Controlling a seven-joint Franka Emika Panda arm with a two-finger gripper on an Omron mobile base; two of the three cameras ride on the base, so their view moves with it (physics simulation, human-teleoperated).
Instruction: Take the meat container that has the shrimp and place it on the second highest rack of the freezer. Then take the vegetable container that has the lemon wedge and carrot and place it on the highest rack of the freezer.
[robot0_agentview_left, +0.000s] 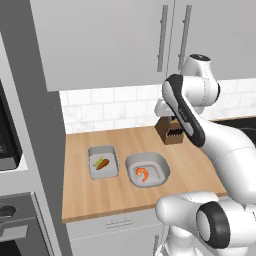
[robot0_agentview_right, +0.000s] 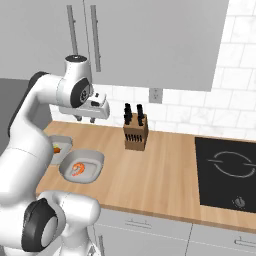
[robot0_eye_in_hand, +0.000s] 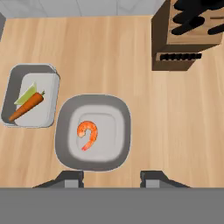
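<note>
Above the light wooden tabletop (robot0_eye_in_hand: 131, 52), the white arm's two-finger pincer (robot0_eye_in_hand: 111, 178) hung clear of everything, its two small dark tips standing partly apart with empty air between them; it held nothing and touched nothing.

Item, directly under the pincer: a shallow grey container with rounded corners and a smooth raised rim (robot0_eye_in_hand: 93, 132), resting flat on the tabletop. At its centre lay one small curled orange-pink shrimp (robot0_eye_in_hand: 88, 134), far smaller than the tray.

Item, just beside it on the side nearer the tall grey cabinet side (robot0_agentview_left: 35, 150): a narrower rectangular grey container (robot0_eye_in_hand: 30, 95), close to the first but apart from it. Inside lay a straight tapered orange carrot (robot0_eye_in_hand: 26, 106) and a pale yellow-green lemon wedge (robot0_eye_in_hand: 26, 94), side by side and touching.

Item, farther back toward the wall: a brown wooden knife block (robot0_eye_in_hand: 186, 37), boxy, slotted on its face, with black handles sticking out of the top. It stood well apart from both containers.

Surroundings: white marbled tile backsplash (robot0_agentview_right: 230, 95); flat grey wall cupboards with long metal bar handles (robot0_agentview_left: 125, 40); a black glass cooktop (robot0_agentview_right: 227, 172) set flush into the tabletop at the far end. Nothing stood between the pincer and the shrimp container.
</note>
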